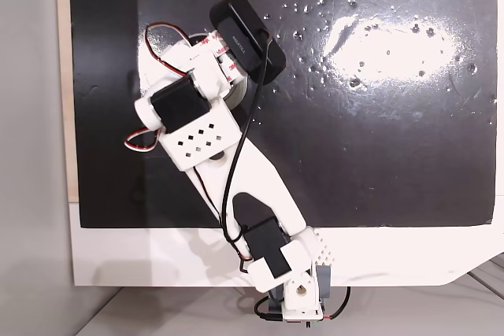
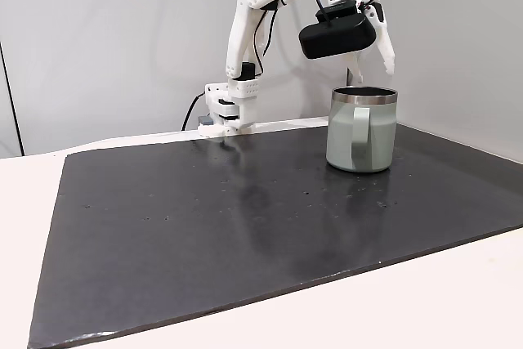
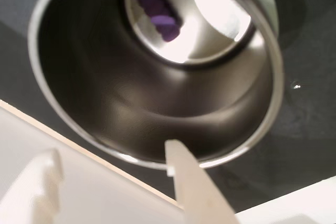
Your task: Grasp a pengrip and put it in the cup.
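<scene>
Black matting [image 2: 204, 226] covers the white table, with pale grey walls behind. Above the cup [image 2: 361, 130] hangs the gripper [image 2: 374, 55], its fingers spread and holding nothing. In the wrist view the pengrip [image 3: 159, 8] lies on the cup's floor, near the top of the picture, well away from the parted fingertips [image 3: 177, 153], its long axis running diagonally from upper left to lower right. Delivery appears done; the coming move is probably a clear lift away from the rim. Glare on the steel blurs the pengrip's outline, and in the top-down fixed view the arm [image 1: 236, 155] hides most of the cup.
</scene>
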Motion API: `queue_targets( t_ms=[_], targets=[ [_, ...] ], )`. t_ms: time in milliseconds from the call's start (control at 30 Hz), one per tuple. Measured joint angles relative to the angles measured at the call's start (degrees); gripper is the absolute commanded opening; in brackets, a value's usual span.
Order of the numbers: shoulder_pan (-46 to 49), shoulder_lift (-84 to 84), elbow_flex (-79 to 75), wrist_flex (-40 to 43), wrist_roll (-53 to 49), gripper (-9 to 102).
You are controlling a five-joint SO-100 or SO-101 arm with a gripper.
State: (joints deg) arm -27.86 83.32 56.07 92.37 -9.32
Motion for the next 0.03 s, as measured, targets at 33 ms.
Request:
queue_targets(
  t_ms=[33],
  targets=[
    [0.0, 0.0, 0.0, 0.0, 0.0, 19]
  ],
)
